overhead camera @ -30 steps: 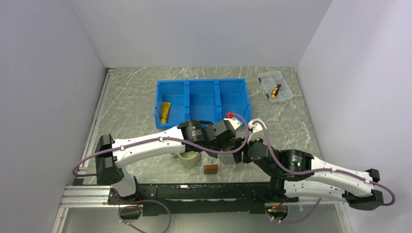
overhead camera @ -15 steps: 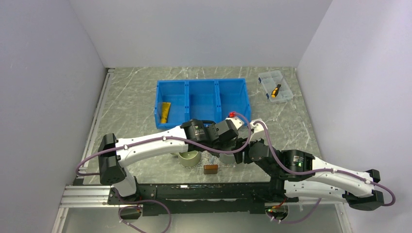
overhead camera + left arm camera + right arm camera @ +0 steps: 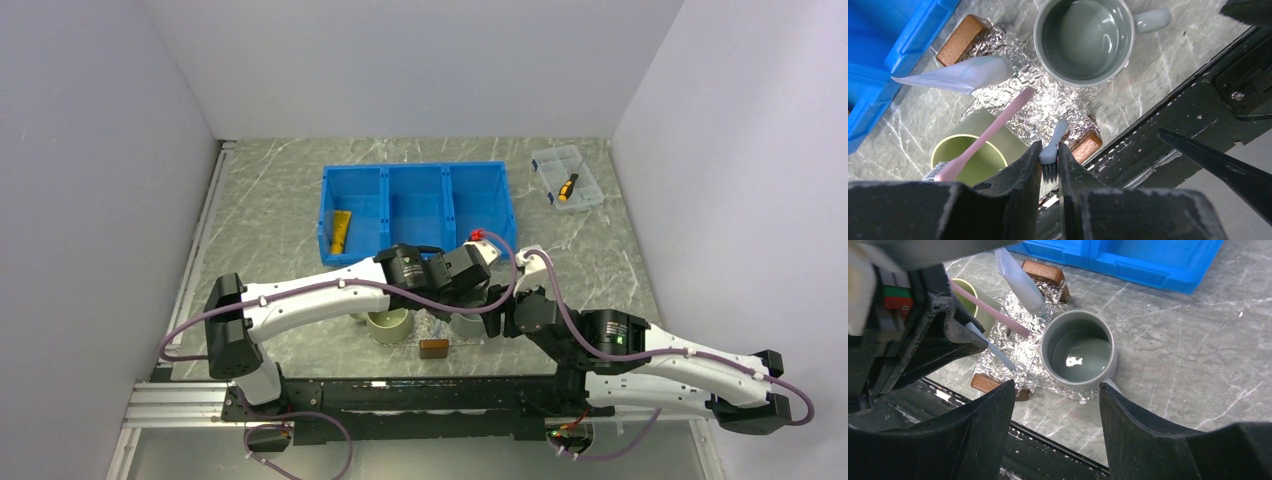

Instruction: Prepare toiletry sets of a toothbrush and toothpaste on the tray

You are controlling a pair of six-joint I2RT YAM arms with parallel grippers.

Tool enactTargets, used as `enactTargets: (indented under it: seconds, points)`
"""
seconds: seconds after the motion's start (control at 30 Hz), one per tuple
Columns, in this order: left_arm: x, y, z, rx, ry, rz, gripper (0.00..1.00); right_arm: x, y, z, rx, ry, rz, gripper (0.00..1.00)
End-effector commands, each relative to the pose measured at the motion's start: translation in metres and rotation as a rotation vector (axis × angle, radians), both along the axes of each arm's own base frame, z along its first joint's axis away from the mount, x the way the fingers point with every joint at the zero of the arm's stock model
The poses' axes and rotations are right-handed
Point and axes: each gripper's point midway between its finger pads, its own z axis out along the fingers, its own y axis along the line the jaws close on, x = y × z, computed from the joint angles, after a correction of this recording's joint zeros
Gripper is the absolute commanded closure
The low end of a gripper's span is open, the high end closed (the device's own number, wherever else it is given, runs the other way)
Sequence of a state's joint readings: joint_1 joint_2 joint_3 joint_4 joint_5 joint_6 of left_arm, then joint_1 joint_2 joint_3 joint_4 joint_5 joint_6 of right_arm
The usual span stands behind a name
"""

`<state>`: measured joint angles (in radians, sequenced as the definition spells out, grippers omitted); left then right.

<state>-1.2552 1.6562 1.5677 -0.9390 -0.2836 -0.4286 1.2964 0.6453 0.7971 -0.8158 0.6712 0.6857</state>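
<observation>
**A:** what's the left tool (image 3: 1049, 150) got?

**B:** it's pinching the toothbrush (image 3: 1058, 132) by the bristle head, with the stick angled over the tray (image 3: 1040, 107) near one brown handle. Can't tell if it touches. The toothpaste (image 3: 960, 75) lies across the tray's other end

**A:** and the right tool (image 3: 1056, 385)?

**B:** spread wide, holding nothing, over the grey mug (image 3: 1078, 347) at the tray's edge

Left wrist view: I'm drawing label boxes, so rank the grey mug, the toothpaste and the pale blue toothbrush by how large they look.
1. Grey mug, largest.
2. Toothpaste, long but much narrower.
3. Pale blue toothbrush, smallest; its bristle end sits between the fingers of the left gripper, so only part shows.
</observation>
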Motion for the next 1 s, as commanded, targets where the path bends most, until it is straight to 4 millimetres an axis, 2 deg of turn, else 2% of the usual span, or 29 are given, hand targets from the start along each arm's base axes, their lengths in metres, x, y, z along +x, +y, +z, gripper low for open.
enactTargets:
  seconds: [0.0,0.97]
  points:
    - [0.001,0.010,-0.012,0.077,0.010,-0.009,0.77,0.002,-0.002,0.003,0.023,-0.006,-0.020,0.35]
    - [0.013,0.005,-0.010,0.065,0.002,-0.006,0.73,0.002,-0.004,0.002,0.024,-0.006,-0.027,0.35]
